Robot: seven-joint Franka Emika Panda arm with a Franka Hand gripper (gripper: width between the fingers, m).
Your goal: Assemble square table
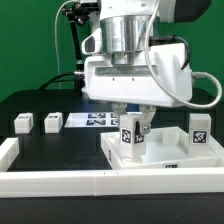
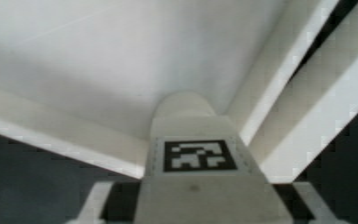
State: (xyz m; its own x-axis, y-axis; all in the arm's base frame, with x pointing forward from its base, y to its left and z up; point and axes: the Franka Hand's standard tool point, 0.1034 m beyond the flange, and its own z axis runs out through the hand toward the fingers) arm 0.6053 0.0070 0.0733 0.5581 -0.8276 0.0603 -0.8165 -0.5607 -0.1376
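Note:
The square slab [image 1: 165,152] lies rim-up at the exterior view's right. One white leg [image 1: 197,128] stands in its near right corner. My gripper [image 1: 133,128] is over the slab's near left corner, shut on another tagged leg [image 1: 128,138] that it holds upright with its foot at the slab. In the wrist view this leg [image 2: 197,150] fills the middle between my fingers [image 2: 105,205], with the slab's white underside [image 2: 105,60] and rim behind it. Two loose legs [image 1: 22,122] [image 1: 50,122] lie on the table at the left.
The marker board [image 1: 92,120] lies flat behind the gripper. A long white rail [image 1: 90,181] runs along the front edge and turns up the left side [image 1: 8,150]. The arm's body hides the table's middle back.

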